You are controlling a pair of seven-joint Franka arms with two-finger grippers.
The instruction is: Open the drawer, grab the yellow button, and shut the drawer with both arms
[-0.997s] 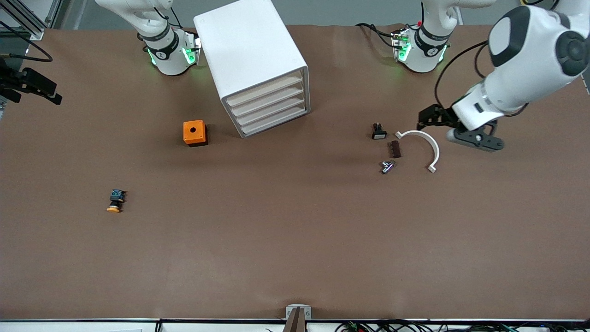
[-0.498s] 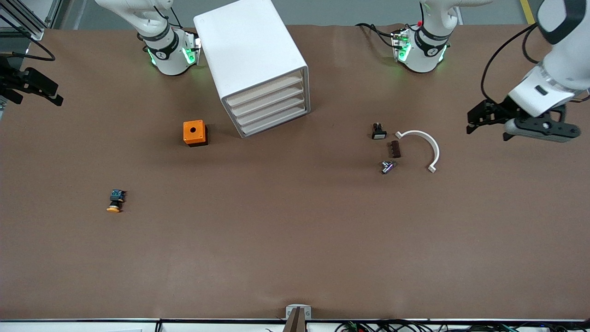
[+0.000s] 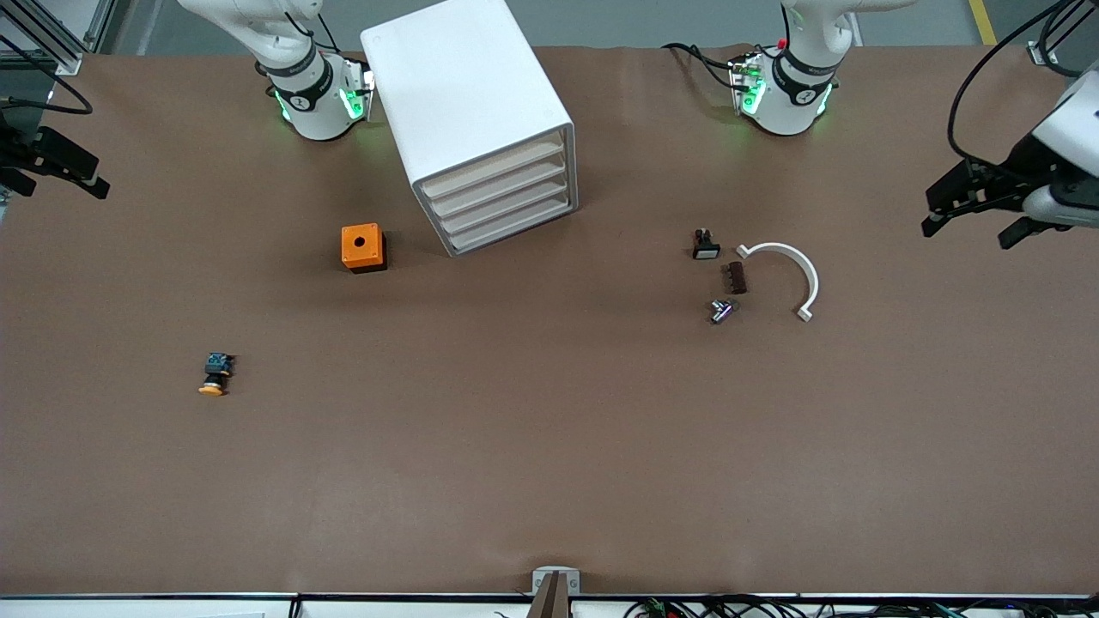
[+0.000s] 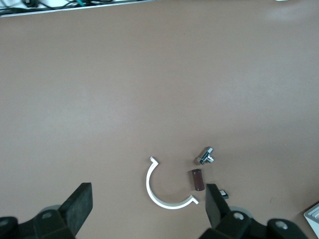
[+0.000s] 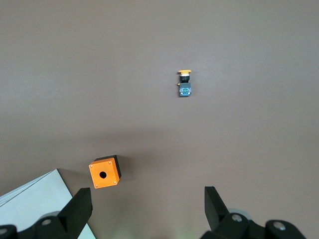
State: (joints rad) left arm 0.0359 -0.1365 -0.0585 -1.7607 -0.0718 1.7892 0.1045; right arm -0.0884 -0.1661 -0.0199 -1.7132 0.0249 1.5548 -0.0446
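The white cabinet [image 3: 468,112] stands between the two arm bases. Its top drawer [image 3: 494,167] is shut, like the three below it. The button [image 3: 215,374] lies on the table toward the right arm's end, nearer to the front camera than the cabinet. It also shows in the right wrist view [image 5: 185,83]. My right gripper [image 3: 64,189] hangs open and empty over the table's edge at its own end, high above the table [image 5: 147,196]. My left gripper [image 3: 966,236] is open and empty over the table's other end, off to the side of the small parts [image 4: 147,194].
An orange box with a hole [image 3: 362,247] sits beside the cabinet [image 5: 104,172]. Toward the left arm's end lie a black switch [image 3: 705,245], a brown piece [image 3: 736,277], a metal fitting [image 3: 721,310] and a white arc [image 3: 794,270], which also shows in the left wrist view [image 4: 162,191].
My left gripper has moved away from the white arc toward its own end of the table. The right gripper has stayed where it was. Nothing on the table moved.
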